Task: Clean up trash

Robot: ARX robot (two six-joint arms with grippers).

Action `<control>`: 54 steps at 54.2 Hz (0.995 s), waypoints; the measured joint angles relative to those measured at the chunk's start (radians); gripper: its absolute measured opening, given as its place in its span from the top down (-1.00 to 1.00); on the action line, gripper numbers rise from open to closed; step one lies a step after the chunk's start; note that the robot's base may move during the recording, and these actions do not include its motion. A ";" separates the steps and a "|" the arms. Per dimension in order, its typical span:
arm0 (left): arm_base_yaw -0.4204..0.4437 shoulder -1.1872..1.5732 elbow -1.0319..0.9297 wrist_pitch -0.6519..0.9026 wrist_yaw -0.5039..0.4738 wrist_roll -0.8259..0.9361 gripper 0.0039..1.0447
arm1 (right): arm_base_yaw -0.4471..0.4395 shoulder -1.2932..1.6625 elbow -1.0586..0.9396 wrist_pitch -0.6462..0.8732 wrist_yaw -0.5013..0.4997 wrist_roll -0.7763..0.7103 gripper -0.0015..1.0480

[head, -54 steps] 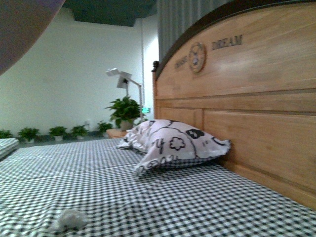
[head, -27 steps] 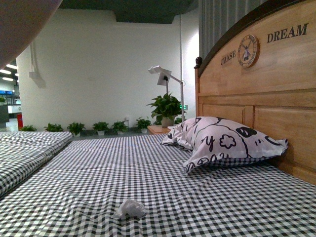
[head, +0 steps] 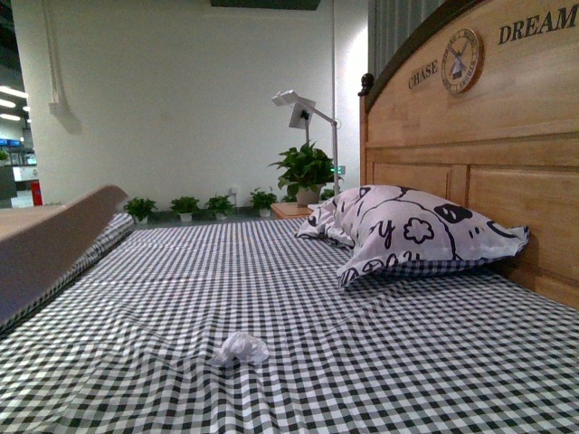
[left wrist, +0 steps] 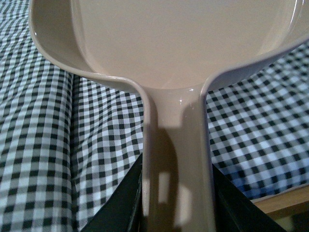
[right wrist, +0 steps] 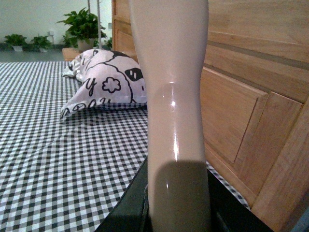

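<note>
A crumpled white wad of trash (head: 241, 347) lies on the checked sheet (head: 380, 362), well apart from the doodle-print pillow (head: 416, 231) and nearer the camera than it. The pillow sits just beside the wooden headboard (head: 507, 163) (lettered "CHASE DREAM"). The left gripper (left wrist: 176, 208) is clamped on the handle of a beige dustpan (left wrist: 178, 43), held across the bed from the pillow. The right gripper (right wrist: 177, 212) squeezes a beige handle (right wrist: 171, 72), the pillow beyond it.
</note>
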 joint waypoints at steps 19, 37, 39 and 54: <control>0.069 0.463 0.154 0.105 0.087 0.388 0.49 | 0.000 0.000 0.000 0.000 0.000 0.000 0.63; 0.035 0.661 0.268 0.103 0.139 0.398 0.49 | 0.000 0.000 0.000 0.000 0.000 0.000 0.63; 0.029 0.676 0.275 0.103 0.140 0.403 0.49 | 0.000 0.000 0.000 0.000 0.000 0.000 0.63; -0.032 0.796 0.328 0.072 0.125 0.452 0.49 | 0.000 0.000 0.000 0.000 0.000 0.000 0.63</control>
